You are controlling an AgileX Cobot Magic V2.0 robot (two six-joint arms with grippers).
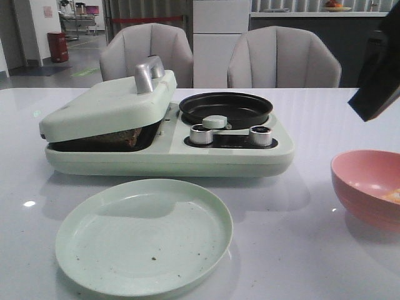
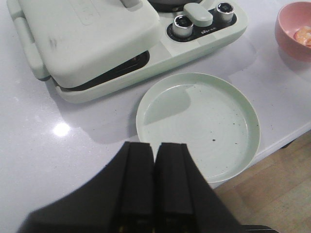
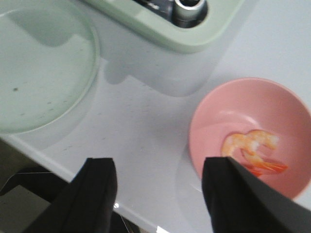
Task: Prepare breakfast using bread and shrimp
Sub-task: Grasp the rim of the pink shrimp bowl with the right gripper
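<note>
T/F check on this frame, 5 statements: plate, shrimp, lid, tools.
1. The green plate carries a bread slice. False: it holds only a few dark crumbs.
2. The shrimp lies in the pink bowl. True.
3. The left tool is wide open. False: its fingers sit pressed together, holding nothing.
4. The right tool is open, with nothing between its fingers. True.
5. The breakfast maker's lid is off and lying on the table. False: it sits on the machine, slightly ajar, with something dark under it.
</note>
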